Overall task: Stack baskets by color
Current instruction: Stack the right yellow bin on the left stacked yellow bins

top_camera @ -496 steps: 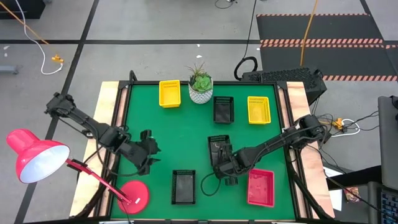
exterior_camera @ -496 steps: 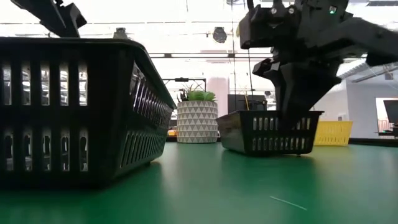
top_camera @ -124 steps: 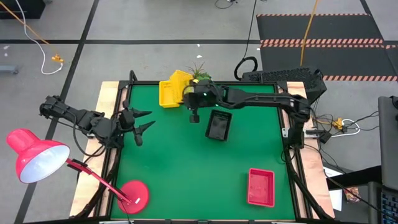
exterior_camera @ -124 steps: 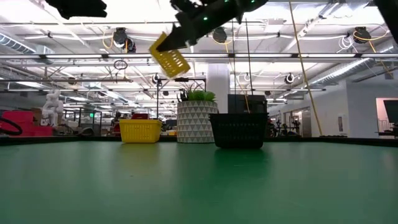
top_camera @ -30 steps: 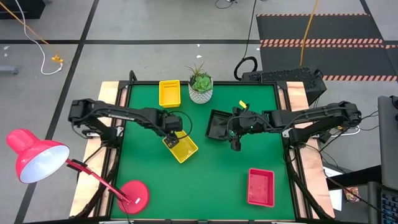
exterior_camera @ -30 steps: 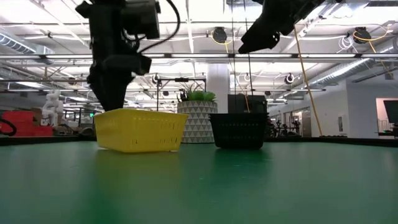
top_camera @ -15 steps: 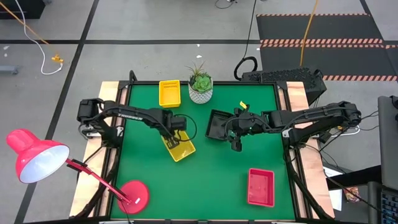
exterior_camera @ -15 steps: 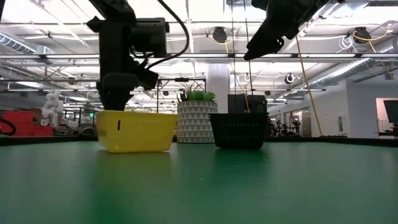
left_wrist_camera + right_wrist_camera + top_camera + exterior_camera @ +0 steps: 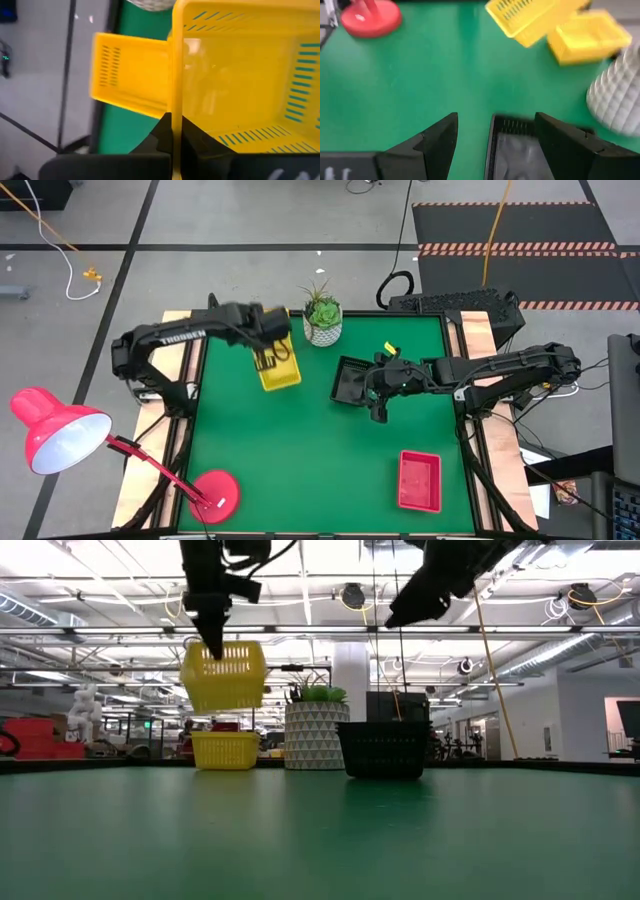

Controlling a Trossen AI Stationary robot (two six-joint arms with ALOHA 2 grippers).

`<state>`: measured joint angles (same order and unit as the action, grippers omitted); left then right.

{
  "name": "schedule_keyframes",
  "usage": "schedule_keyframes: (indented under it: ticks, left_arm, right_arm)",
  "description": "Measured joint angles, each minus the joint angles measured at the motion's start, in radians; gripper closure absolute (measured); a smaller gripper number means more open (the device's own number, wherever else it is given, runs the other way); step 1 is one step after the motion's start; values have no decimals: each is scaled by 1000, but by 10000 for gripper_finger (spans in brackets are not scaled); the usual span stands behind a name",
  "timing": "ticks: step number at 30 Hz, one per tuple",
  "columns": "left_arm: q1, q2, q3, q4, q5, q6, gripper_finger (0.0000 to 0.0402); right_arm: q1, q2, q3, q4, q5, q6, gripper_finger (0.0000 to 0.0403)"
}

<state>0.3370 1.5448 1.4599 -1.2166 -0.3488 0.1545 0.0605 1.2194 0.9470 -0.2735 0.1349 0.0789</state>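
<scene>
**Left gripper carries a yellow basket aloft over the table's far side**

The left gripper is clamped on the rim of a yellow rectangular plastic mesh-sided basket, its dark fingers pinching one wall. In the low view the basket hangs tilted in the air, clear of the green table. Directly below and just behind it, a second yellow mesh basket rests on the table near the far edge, beside the white ribbed plant pot. The left arm reaches from the table's left edge, bent at the elbow and stretched across toward that far side.

The right gripper stands with its fingers spread wide, holding nothing. It hovers just beside a black mesh-sided basket that sits on the table near the middle; the right wrist view shows that basket's rim between the two open fingers. The right arm is raised, extended from the table's right edge.

A red mesh basket sits apart near the front right. A red lamp base stands at the front left corner.
</scene>
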Motion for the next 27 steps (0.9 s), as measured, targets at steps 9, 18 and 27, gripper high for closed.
schedule_keyframes:
  ticks: [9, 18, 27]
  left_arm:
    - [302, 54, 128, -8, 82, 364, 400]
    - [499, 159, 126, 99, 161, 566, 400]
    - [521, 269, 132, 165, 202, 615, 400]
  right_arm:
    - [-16, -5, 0, 341, 1, -279, 147]
    - [-95, -18, 2, 414, 104, -325, 147]
    - [-142, -16, 2, 356, 101, -300, 147]
